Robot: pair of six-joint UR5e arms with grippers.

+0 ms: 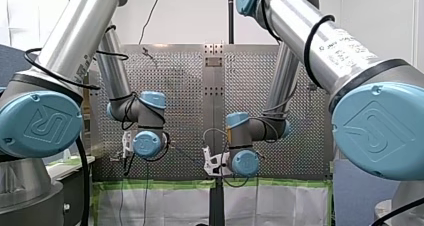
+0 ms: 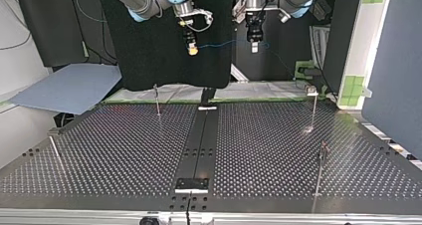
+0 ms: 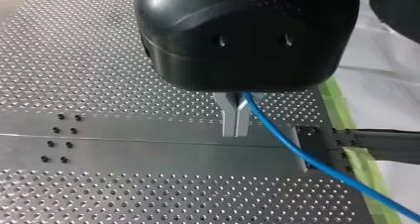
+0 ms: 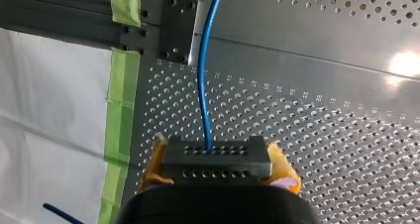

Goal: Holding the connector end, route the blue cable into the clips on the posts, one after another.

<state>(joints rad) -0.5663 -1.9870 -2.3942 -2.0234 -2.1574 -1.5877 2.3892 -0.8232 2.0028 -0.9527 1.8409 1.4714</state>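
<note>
Blue cable [image 2: 224,44] spanned both grippers high above table [image 2: 124,155]; no post [image 2: 314,110] threaded yet. Left gripper [image 3: 236,117] pinched it in metal fingers [image 3: 229,120]; right gripper [image 4: 214,157] clamped it between yellow pads [image 4: 283,167]. Judged next: lower both ends together, seating cable into first clip [image 2: 312,90].

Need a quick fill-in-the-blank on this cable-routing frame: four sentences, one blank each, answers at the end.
1. The cable stretched between my left gripper and my right gripper is ___ in colour.
2. In the left wrist view, my left gripper's metal fingers are ___ on the cable.
3. In the right wrist view, my right gripper's pads are ___.
4. In the top view, the cable touches ___ of the posts.

Missing words: blue; shut; yellow; none.
</note>
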